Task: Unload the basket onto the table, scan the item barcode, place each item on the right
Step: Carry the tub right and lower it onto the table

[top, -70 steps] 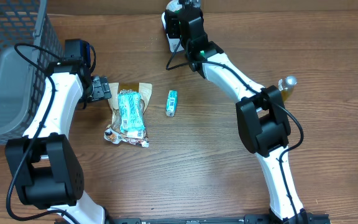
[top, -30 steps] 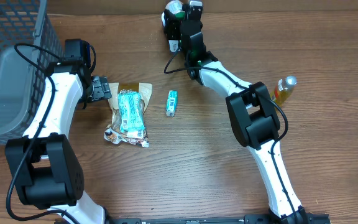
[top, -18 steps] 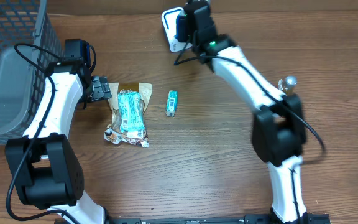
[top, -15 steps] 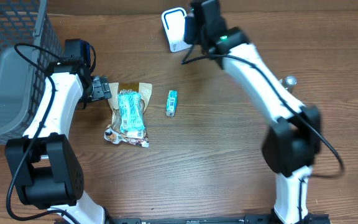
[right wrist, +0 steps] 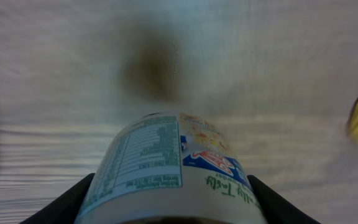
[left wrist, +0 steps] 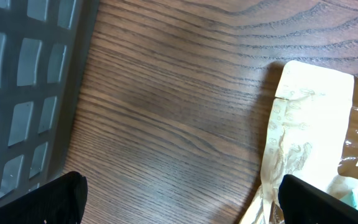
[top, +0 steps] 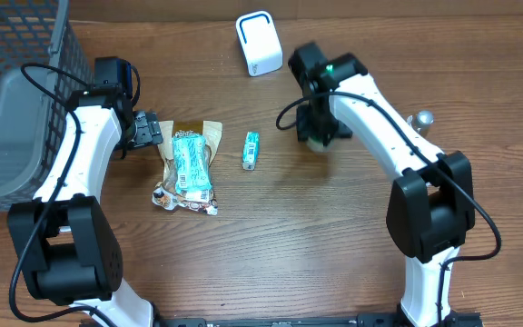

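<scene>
Robotics lab staged as a shop checkout: a white-and-black left arm (top: 84, 159) and right arm (top: 379, 123), both trailing black cables, work over a wood-grain table (top: 271, 254) under a fixed overhead camera. The goods are supermarket fare: a tan snack packet (top: 187, 166), a small teal pack (top: 251, 150), a bottle of golden liquid (top: 419, 121) and a labelled tub (right wrist: 173, 171) whose printed nutrition panel shows in the right wrist view. A small white scanner box (top: 258, 44) stands at the table's far edge, and a grey mesh shopping basket (top: 7, 100) sits at its left end.
</scene>
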### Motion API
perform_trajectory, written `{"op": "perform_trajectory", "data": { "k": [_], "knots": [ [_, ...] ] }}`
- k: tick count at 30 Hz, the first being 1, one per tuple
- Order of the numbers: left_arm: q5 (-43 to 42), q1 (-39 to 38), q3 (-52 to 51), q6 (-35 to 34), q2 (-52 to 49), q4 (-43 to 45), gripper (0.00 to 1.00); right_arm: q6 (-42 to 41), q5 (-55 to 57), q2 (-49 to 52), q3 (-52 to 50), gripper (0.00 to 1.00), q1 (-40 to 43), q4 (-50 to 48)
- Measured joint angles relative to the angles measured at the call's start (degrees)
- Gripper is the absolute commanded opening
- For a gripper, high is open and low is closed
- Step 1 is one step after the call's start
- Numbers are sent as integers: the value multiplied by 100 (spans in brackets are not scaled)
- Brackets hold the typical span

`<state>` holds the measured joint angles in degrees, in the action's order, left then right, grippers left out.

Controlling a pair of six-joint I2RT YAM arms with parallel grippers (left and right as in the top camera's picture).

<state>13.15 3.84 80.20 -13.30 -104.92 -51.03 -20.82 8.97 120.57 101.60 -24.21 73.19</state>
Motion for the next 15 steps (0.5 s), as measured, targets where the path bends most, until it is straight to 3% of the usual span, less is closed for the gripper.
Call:
{"op": "perform_trajectory", "data": {
  "k": [11, 15],
  "knots": [
    [2, 0, 0, 0, 0, 0, 99, -243, -151, 7, -975, 39, 619, -313],
    [2, 0, -2, 0, 0, 0, 100, -260, -164, 7, -1110, 44, 811, -321]
  ]
}}
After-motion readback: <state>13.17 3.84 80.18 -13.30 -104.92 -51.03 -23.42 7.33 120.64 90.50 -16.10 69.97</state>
